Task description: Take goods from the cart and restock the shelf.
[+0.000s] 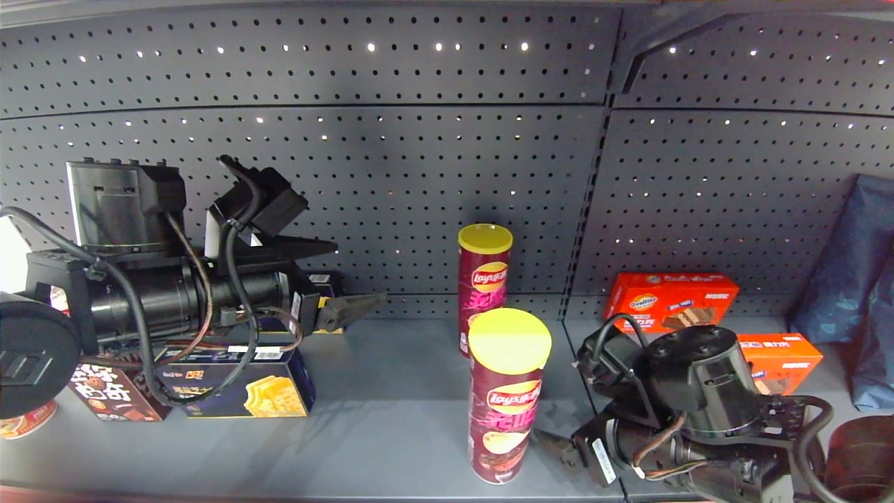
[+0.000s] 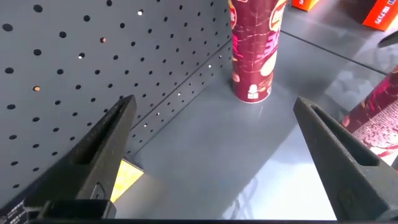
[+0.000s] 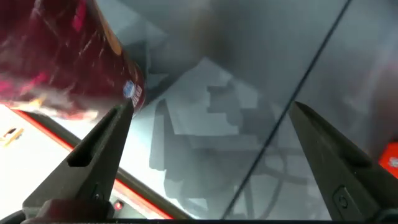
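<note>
**Grey shelf, two chip cans, both claws apart**

Grey shelf deck point(image 1: 391, 391) with a pegboard back point(image 1: 419, 175) fills your head view. You've got two maroon chip cans with yellow lids, both upright. The front can point(image 1: 506, 398) sits near the deck's front edge at 6 o'clock. The rear can point(image 1: 483, 279) is at 12 o'clock from it, close to the pegboard.

Your left gripper point(image 2: 214, 104) is at 9 o'clock of the rear can, well apart from it. Its fingers are spread wide with nothing between them, and it hangs over bare deck.

Your right gripper point(image 3: 211, 109) is low at 4 o'clock of the front can, just beside its base. Its fingers are also spread and empty, and you can't tell whether it touches the can.

A blue cracker box point(image 1: 251, 391) and a dark box point(image 1: 115, 398) lie under the left arm at 8 o'clock. Two orange boxes point(image 1: 670, 300) sit at 2 o'clock of the front can. A blue bag point(image 1: 852, 258) is at 3 o'clock, at the far edge.
</note>
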Robot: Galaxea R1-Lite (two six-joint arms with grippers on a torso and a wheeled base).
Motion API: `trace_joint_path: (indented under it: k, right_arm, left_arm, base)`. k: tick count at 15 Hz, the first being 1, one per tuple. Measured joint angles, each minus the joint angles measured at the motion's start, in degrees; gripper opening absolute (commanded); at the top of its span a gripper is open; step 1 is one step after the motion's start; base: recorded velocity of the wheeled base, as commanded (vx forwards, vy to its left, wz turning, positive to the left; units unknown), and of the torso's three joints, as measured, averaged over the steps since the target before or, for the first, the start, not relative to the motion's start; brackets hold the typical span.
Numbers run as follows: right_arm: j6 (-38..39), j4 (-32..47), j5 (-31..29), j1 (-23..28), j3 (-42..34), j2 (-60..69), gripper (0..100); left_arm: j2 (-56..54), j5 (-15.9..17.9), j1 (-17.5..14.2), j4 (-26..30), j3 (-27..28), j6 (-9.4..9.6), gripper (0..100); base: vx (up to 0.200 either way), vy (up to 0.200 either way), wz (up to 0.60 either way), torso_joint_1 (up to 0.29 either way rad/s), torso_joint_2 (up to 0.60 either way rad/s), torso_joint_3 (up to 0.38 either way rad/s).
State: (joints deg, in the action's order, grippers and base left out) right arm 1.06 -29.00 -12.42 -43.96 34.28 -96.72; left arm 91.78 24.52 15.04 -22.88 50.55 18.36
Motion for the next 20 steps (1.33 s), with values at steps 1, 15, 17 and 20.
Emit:
trace_joint_path:
  k: [1,15,17,20]
  right_arm:
    - [0.0,0.0,0.0,-0.3,0.6,-0.7,100]
    - [0.2,-0.1,-1.9,-1.2,1.6,3.3,100]
    - [0.6,0.0,-2.1,-1.1,0.1,9.5,100]
    - [0.9,0.2,-3.0,0.6,-4.7,19.7,100]
  left_arm:
    - [0.0,0.0,0.0,0.0,0.0,0.02,100]
    - [-4.4,0.0,1.6,-0.1,-3.1,0.41,100]
    - [-8.6,-0.4,2.1,-0.1,-6.3,0.38,100]
    - [-16.0,-1.1,1.6,-0.1,-11.2,-0.02,100]
  base:
    - [0.000,0.000,0.00,0.000,0.00,0.000]
    - [0.000,0.000,0.00,0.000,0.00,0.000]
    - [0.000,0.000,0.00,0.000,0.00,0.000]
    - [0.000,0.000,0.00,0.000,0.00,0.000]
